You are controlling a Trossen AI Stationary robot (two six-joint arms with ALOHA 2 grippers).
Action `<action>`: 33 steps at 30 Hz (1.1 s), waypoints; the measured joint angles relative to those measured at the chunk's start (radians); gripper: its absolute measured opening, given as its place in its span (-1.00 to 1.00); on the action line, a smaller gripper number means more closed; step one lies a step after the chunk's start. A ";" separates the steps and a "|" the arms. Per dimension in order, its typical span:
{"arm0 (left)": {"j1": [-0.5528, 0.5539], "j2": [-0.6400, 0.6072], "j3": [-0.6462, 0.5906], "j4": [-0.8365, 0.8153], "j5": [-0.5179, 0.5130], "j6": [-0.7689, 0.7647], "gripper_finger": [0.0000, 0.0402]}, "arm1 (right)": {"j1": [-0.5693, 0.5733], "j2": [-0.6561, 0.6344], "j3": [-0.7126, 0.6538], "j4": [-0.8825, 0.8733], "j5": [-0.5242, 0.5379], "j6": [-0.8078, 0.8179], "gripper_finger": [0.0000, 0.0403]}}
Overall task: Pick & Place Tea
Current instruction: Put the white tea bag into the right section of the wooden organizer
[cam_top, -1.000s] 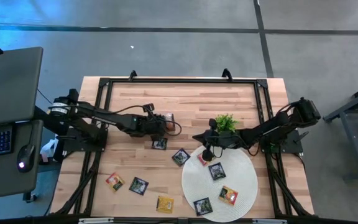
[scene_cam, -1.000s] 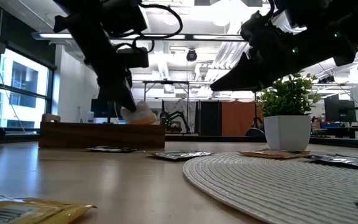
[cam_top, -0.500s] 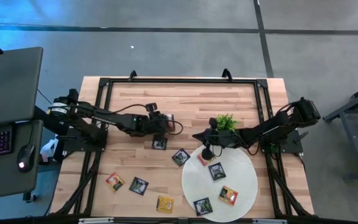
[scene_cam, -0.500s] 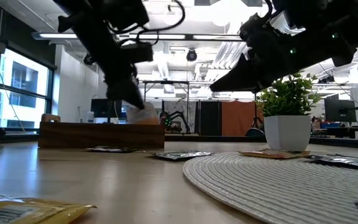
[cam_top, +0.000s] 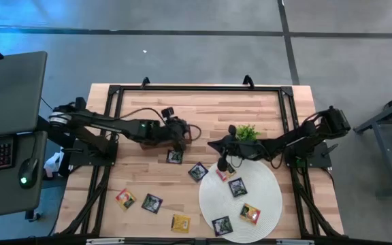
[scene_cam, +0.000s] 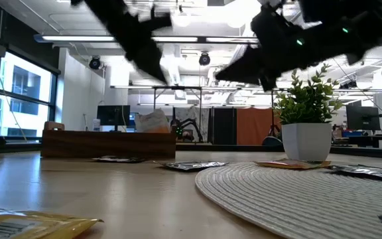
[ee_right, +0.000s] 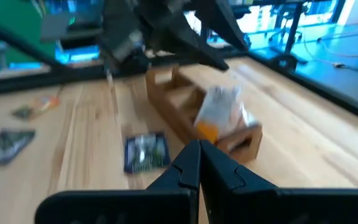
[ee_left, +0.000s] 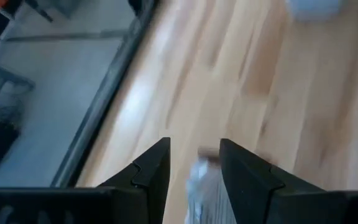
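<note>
A white-and-orange tea packet [ee_right: 219,112] stands on edge in the brown wooden tray [ee_right: 178,118], its top showing above the tray wall [scene_cam: 152,121]. My left gripper [ee_left: 194,146] hangs open above it [scene_cam: 156,72], touching nothing. Other tea packets lie flat on the table [cam_top: 174,156] [cam_top: 197,171] [cam_top: 152,203]. More of them lie on the round white mat [cam_top: 267,197], such as a dark one [cam_top: 237,186] and a yellow one [cam_top: 250,214]. My right gripper [cam_top: 222,165] is shut and holds nothing, above the mat's far left edge.
A small green plant in a white pot [cam_top: 246,133] stands just beyond the mat, close to my right arm. A red-green packet [cam_top: 126,198] and a yellow one [cam_top: 180,222] lie near the table's front edge. Bare wood lies at the far side.
My left gripper has opened and let go of the white-and-orange packet, then gone up away from the tray. The packet stays standing in the tray. My right gripper has risen a little, still shut.
</note>
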 joint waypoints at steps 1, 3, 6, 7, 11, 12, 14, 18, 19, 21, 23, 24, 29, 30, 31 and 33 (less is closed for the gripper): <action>-0.008 -0.023 0.023 -0.025 0.000 -0.012 -0.33 | -0.006 0.005 0.027 -0.018 -0.001 -0.003 -1.00; -0.032 -0.062 0.063 -0.086 0.000 -0.029 -0.33 | -0.019 0.028 0.099 -0.058 -0.007 -0.027 -1.00; -0.074 -0.129 0.101 -0.171 -0.002 -0.068 -0.33 | -0.034 0.110 0.221 -0.143 -0.007 -0.065 -1.00; -0.090 -0.154 0.110 -0.185 -0.002 -0.074 -0.33 | -0.040 0.142 0.259 -0.162 -0.009 -0.066 -1.00; -0.169 -0.264 0.109 -0.291 0.012 -0.144 -0.33 | -0.071 0.276 0.411 -0.195 -0.018 -0.105 -1.00; -0.189 -0.284 0.110 -0.307 0.015 -0.163 -0.33 | -0.080 0.308 0.451 -0.218 -0.009 -0.119 -1.00; -0.228 -0.328 0.107 -0.352 0.012 -0.198 -0.33 | -0.101 0.363 0.522 -0.257 -0.007 -0.134 -1.00; -0.298 -0.387 0.107 -0.389 -0.020 -0.214 -0.33 | -0.146 0.464 0.632 -0.360 0.000 -0.133 -1.00; -0.313 -0.392 0.108 -0.381 -0.027 -0.214 -0.33 | -0.156 0.480 0.656 -0.389 -0.005 -0.123 -1.00; -0.327 -0.410 0.109 -0.385 -0.038 -0.208 -0.33 | -0.175 0.507 0.697 -0.467 -0.020 -0.089 -1.00; -0.341 -0.418 0.107 -0.395 -0.047 -0.205 -0.33 | -0.188 0.530 0.727 -0.538 -0.024 -0.065 -1.00; -0.343 -0.424 0.107 -0.394 -0.052 -0.204 -0.33 | -0.191 0.535 0.733 -0.577 -0.030 -0.060 -1.00; -0.340 -0.443 0.108 -0.432 -0.054 -0.208 -0.33 | -0.188 0.541 0.743 -0.603 -0.068 -0.075 -1.00; -0.340 -0.445 0.107 -0.441 -0.058 -0.210 -0.33 | -0.185 0.541 0.743 -0.608 -0.070 -0.076 -1.00; -0.341 -0.446 0.107 -0.448 -0.064 -0.214 -0.33 | -0.181 0.541 0.743 -0.618 -0.070 -0.082 -1.00; -0.340 -0.449 0.108 -0.443 -0.067 -0.228 -0.33 | -0.178 0.541 0.742 -0.621 -0.070 -0.107 -1.00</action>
